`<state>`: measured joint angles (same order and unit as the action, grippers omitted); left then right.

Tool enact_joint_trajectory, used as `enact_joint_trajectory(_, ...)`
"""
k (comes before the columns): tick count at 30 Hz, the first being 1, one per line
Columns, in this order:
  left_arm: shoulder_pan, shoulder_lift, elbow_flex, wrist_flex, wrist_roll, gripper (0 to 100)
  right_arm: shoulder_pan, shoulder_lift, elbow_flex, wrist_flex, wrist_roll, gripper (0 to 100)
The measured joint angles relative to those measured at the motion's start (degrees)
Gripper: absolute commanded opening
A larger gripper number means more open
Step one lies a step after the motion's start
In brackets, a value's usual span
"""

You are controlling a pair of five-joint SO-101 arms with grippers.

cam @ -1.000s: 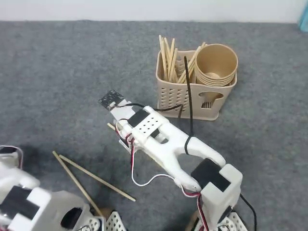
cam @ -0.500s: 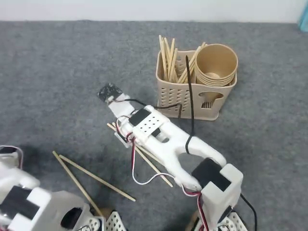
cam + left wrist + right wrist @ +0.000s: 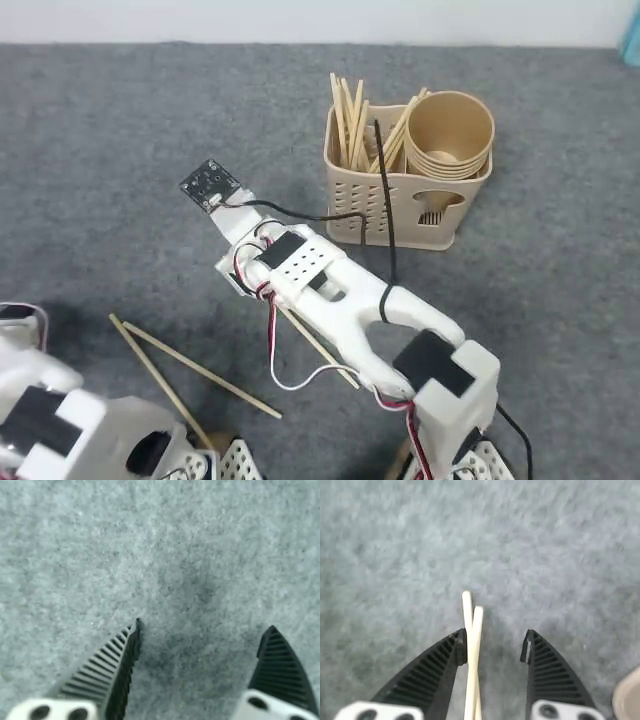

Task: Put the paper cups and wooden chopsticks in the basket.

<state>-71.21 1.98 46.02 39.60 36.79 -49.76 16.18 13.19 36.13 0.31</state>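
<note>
The basket (image 3: 400, 215) stands on the grey carpet (image 3: 120, 150). A stack of cups (image 3: 450, 130) sits in the basket's right side, and a bundle of sticks (image 3: 352, 118) stands upright in its left side, leaning a little.

The right arm (image 3: 330, 290) lies in front of the basket and to its left, close to it. The right gripper (image 3: 495, 642) points down at the carpet, its jaws part open. A pair of chopsticks (image 3: 472, 645) lies between them, crossed near the tips and resting against one finger (image 3: 445, 660). The other finger stands apart from them, so nothing is clamped. In the high view this pair (image 3: 318, 345) pokes out from under the arm, flat on the carpet.

Two loose chopsticks (image 3: 190, 368) lie farther left of the basket, well apart from it, meeting at one end.

The left arm (image 3: 60, 420) sits farthest from the basket, at the near left corner. The left gripper (image 3: 205, 630) is wide open over bare carpet and grips nothing.
</note>
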Motion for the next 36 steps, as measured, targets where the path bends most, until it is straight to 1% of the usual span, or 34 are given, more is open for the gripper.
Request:
enact_joint_trajectory(2, 0.0, 0.0, 0.0, 0.0, 0.0, 36, -0.09, 2.29, 0.0, -2.11, 0.0, 18.9)
enact_joint_trajectory(4, 0.0, 0.0, 0.0, 0.0, 0.0, 36, -0.09, 3.87, 0.0, -3.78, 0.0, 16.2)
enact_joint_trajectory(9, 0.0, 0.0, 0.0, 0.0, 0.0, 36, 0.0, 5.54, 0.0, -7.03, 0.0, 0.6)
enact_joint_trajectory(14, 0.0, 0.0, 0.0, 0.0, 0.0, 36, 1.41, 5.54, 0.0, -9.14, 0.0, 1.8)
enact_joint_trajectory(22, 0.0, 0.0, 0.0, 0.0, 0.0, 36, 2.02, 5.54, 0.0, -9.14, 0.0, 2.8)
enact_joint_trajectory(27, 0.0, 0.0, 0.0, 0.0, 0.0, 36, 1.93, 5.54, 0.0, -9.14, 0.0, 13.6)
enact_joint_trajectory(29, 0.0, 0.0, 0.0, 0.0, 0.0, 36, 1.93, 5.54, 0.0, -9.14, 0.0, 16.0)
enact_joint_trajectory(36, 0.0, 0.0, 0.0, 0.0, 0.0, 36, 1.41, 5.54, 0.0, -9.14, 0.0, 10.4)
